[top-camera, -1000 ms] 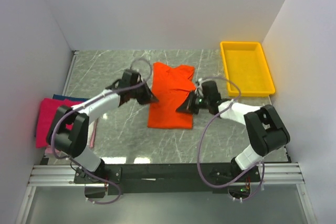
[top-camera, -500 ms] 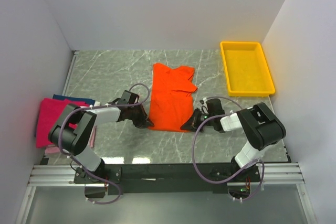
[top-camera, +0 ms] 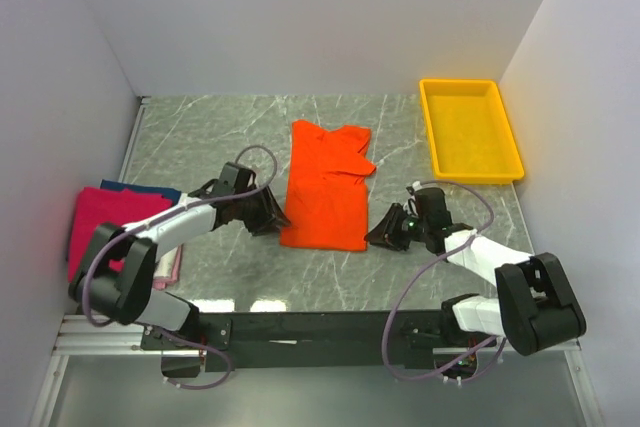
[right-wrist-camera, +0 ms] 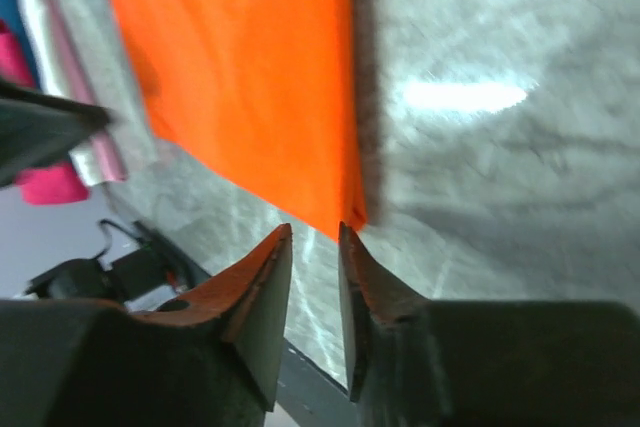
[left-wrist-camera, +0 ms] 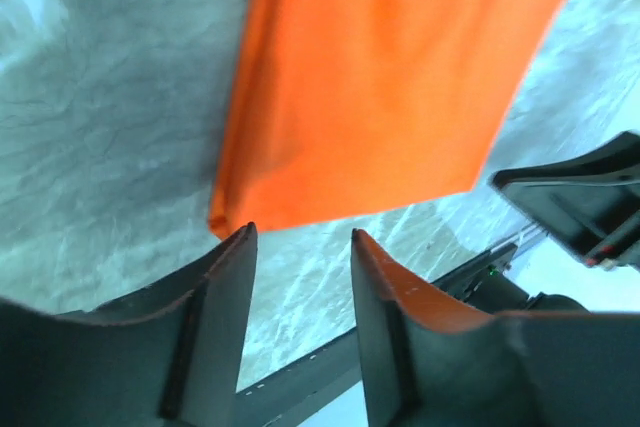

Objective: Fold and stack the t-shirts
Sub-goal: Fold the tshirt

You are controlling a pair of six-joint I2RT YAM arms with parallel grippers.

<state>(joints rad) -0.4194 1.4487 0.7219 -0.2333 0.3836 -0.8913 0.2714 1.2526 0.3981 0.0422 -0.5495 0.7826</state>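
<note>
Orange t-shirt (top-camera: 325, 197) flat at frame centre on the desk (top-camera: 200, 137); left jaws partly spread and empty just off its lower left corner, right jaws narrowly parted, empty, at its lower right corner.

White walls (top-camera: 300, 7) enclose a grey marbled tabletop (top-camera: 220, 137).
</note>
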